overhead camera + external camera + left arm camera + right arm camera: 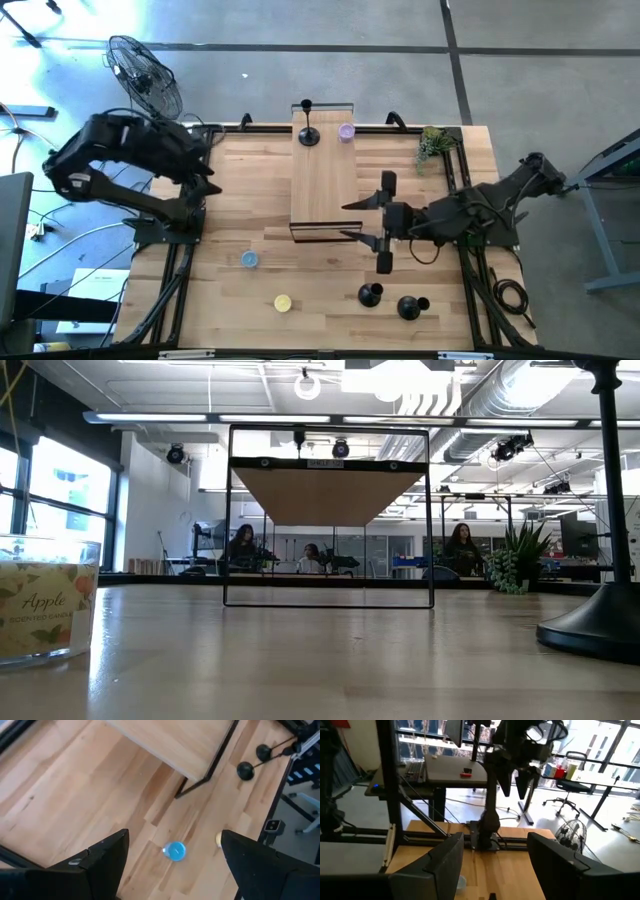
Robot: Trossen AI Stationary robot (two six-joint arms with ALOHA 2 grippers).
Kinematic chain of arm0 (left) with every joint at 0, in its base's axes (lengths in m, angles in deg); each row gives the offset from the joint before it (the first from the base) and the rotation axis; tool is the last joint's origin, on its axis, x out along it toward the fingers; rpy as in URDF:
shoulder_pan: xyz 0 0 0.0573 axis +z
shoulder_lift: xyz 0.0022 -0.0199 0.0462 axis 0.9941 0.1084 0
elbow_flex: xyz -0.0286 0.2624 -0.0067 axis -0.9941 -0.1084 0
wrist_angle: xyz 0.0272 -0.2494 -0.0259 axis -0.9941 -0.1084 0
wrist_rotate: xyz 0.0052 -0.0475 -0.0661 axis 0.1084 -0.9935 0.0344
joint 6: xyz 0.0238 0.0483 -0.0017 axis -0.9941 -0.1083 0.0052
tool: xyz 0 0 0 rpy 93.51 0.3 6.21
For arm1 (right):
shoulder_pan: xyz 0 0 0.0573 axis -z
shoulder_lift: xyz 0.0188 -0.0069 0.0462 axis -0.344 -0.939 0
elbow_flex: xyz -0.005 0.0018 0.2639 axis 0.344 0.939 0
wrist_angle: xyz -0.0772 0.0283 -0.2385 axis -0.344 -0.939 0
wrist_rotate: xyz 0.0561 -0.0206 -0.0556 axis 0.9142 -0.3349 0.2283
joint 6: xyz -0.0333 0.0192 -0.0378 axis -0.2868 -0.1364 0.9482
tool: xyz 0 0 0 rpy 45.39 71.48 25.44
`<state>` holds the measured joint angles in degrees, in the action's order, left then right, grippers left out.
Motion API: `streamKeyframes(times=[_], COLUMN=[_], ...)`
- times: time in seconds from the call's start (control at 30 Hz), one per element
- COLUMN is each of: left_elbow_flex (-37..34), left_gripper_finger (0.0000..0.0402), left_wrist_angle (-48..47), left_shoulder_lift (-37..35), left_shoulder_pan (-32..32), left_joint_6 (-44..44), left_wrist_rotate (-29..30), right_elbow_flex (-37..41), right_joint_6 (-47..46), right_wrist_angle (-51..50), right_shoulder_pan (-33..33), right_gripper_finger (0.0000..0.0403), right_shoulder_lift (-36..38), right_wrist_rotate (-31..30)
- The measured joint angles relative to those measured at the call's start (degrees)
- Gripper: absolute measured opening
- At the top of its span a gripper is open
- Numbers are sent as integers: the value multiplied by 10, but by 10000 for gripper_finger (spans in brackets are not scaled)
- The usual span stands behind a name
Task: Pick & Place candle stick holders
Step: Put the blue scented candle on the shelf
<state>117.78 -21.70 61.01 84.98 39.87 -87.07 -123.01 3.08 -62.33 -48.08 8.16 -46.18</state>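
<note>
Where they can be seen clearly from above, the candle stick holders are small matte-black pieces with a rounded base and a thin stem ending in a little cup. One holder stands upright on the raised wooden shelf, at its far end beside a purple candle. Two more sit on the tabletop near its front edge toward the right corner: both apparently upright, though that is hard to judge from overhead. The left wrist view catches that pair at a distance, stems only faintly readable. In the low view a broad dark base and stem fill the right side, cut off by the picture's edge, so its cup is out of sight.

The right gripper hangs above the near right corner of the shelf, fingers spread apart and holding nothing. The left gripper is drawn back over the tabletop's left edge, also spread wide and empty; its fingers frame a blue candle, with a yellow candle mostly hidden behind one finger. From above, the blue candle and the yellow one lie toward the front left of the tabletop. A glass jar labelled Apple is clipped by the low view's left border.
</note>
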Motion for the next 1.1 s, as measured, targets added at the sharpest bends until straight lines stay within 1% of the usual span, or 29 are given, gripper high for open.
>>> streamKeyframes(times=[0.13,0.3,0.43,0.53,0.67,0.77,0.83,1.0,1.1], left_elbow_flex=[0,0,0,0,0,0,0,0,0], left_gripper_finger=[294,273,269,269,269,269,269,269,269], left_wrist_angle=[1,1,2,1,1,1,1,1,1], left_shoulder_lift=[30,73,106,122,142,151,156,169,178], left_shoulder_pan=[-85,-184,-233,-263,-289,-299,-298,-297,-297], left_joint_6=[43,68,99,139,186,189,198,220,234], left_wrist_rotate=[33,66,72,74,96,97,97,99,92], right_elbow_flex=[0,0,0,0,0,0,0,0,0], right_joint_6=[-2,-2,-4,1,38,45,44,43,43], right_wrist_angle=[5,12,12,8,7,4,-2,-17,-20], right_shoulder_pan=[-7,-11,-14,-17,-17,-17,-17,-22,-27], right_gripper_finger=[215,215,215,215,215,215,215,215,215], right_shoulder_lift=[0,-3,-7,-8,-8,-8,-7,-7,-7], right_wrist_rotate=[-8,-12,-6,4,20,22,32,79,85])
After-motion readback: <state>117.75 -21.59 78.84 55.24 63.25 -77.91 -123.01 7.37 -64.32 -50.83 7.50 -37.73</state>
